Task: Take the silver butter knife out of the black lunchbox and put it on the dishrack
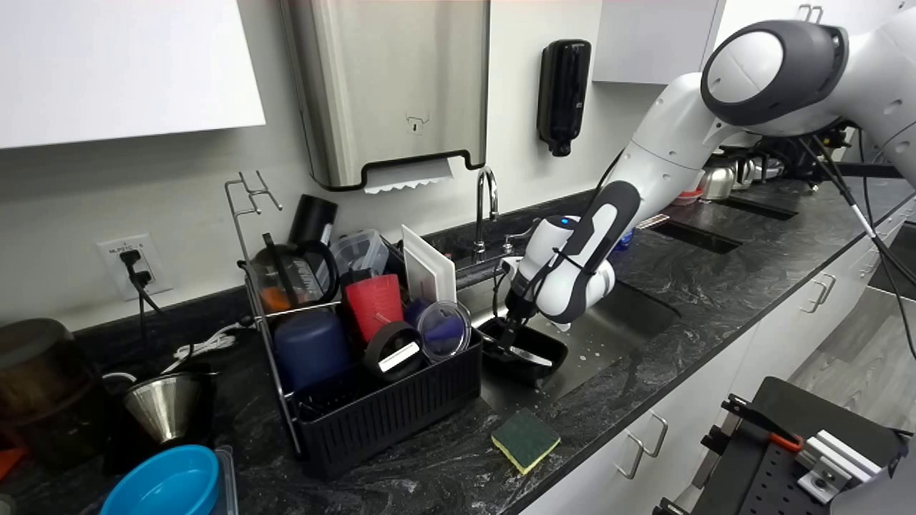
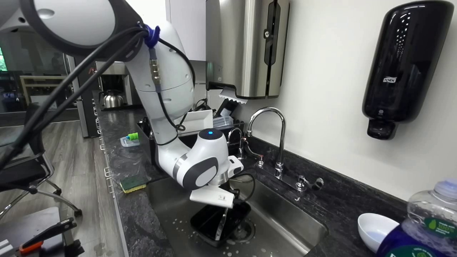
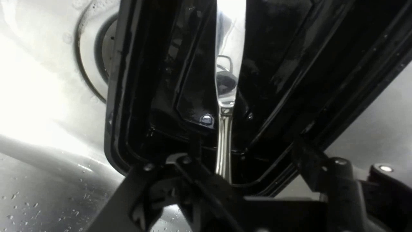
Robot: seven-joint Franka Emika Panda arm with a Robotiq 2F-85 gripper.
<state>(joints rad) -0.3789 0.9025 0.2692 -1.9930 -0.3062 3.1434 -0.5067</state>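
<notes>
Butter knife (image 3: 228,87) rests in black lunchbox (image 3: 120,106), tool (image 3: 246,140) astride its handle

The silver knife lies with its blade toward 12 o'clock in the wrist view and its ridged handle toward 6 o'clock. The tool's fingers stand apart, one on each side of the handle; whether either touches the metal cannot be told. The lunchbox sits in a steel sink (image 2: 171,214) beside the drain (image 3: 91,58), which shows at 10 o'clock in the wrist view. In an exterior view, a curved faucet (image 2: 282,135) rises at 1 o'clock from the lunchbox. In an exterior view, the dishrack (image 1: 401,415) stands on a dark desk (image 1: 401,479) at 9 o'clock from the lunchbox, loaded with a red cup (image 1: 376,307), a navy container (image 1: 311,347) and a white rectangular dish (image 1: 429,265) on edge. There, a green-and-yellow sponge (image 1: 526,436) lies on the desk at 6 o'clock from the lunchbox.
</notes>
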